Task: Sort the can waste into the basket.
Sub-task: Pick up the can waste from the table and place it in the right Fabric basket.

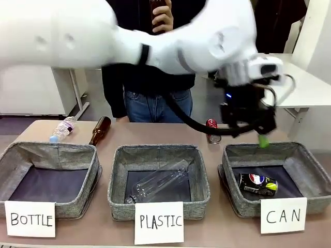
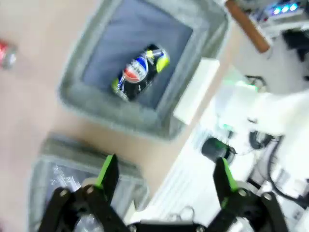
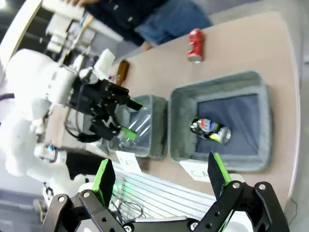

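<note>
One black can (image 1: 257, 185) lies in the CAN basket (image 1: 235, 201), near its front wall. We see the red can (image 1: 212, 130) on the table (image 1: 155, 130) by the far edge. Left gripper (image 2: 165, 169) hangs above the basket, jaws spread, empty. Right gripper (image 3: 160, 166) is likewise spread.

A lab: robot arm (image 1: 196, 46), white desk (image 1: 310, 85) behind.

The left arm (image 1: 170, 46) is hanging high over the PLASTIC basket (image 1: 121, 206), its wide-spread left gripper (image 2: 166, 171) hovering well away from the red can (image 1: 212, 130) behind the CAN basket (image 1: 313, 165), whose floor is lying free beside the black can (image 1: 257, 184).
</note>
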You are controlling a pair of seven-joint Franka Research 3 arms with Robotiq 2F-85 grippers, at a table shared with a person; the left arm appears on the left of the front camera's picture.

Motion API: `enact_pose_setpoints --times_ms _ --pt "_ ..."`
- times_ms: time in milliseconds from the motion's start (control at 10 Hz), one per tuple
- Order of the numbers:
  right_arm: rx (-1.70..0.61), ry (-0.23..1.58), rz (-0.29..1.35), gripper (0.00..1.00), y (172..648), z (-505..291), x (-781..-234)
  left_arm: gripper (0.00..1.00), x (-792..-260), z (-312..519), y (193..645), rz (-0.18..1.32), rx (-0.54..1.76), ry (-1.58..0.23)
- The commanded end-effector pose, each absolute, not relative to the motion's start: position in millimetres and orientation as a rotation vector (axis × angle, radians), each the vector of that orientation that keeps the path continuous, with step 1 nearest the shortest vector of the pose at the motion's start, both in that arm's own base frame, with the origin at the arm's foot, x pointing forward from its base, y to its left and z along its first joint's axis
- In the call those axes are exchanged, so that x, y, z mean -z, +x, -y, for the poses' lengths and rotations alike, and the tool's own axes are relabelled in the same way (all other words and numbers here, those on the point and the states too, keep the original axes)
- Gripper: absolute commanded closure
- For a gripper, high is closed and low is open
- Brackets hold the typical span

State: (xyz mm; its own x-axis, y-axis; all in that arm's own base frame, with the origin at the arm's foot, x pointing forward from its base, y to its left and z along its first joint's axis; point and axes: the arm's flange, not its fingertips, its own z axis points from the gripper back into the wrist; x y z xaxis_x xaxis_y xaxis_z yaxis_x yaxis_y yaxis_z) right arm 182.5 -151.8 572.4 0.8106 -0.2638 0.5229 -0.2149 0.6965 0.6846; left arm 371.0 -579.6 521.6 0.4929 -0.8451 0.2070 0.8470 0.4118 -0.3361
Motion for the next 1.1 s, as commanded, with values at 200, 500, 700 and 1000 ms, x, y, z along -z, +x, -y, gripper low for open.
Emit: enact_pose_setpoints --times_ms 200,500,700,1000 --pt "-0.208 0.939 0.61 0.0 265.2 40.5 -564.2 0.0 -551.4 396.7 336.0 0.088 0.811 -0.643" --pt "-0.259 1.04 0.528 0.0 298.9 -43.8 -546.9 0.0 -570.4 286.5 329.1 0.229 0.612 -0.858" --pt "-0.183 1.136 0.47 0.0 314.6 -91.4 -529.5 0.0 -574.1 204.8 343.3 0.178 0.521 -1.11" --pt "0.037 1.223 0.348 0.0 327.7 -110.2 -525.5 0.0 -548.6 95.9 344.6 0.193 0.375 -1.413"
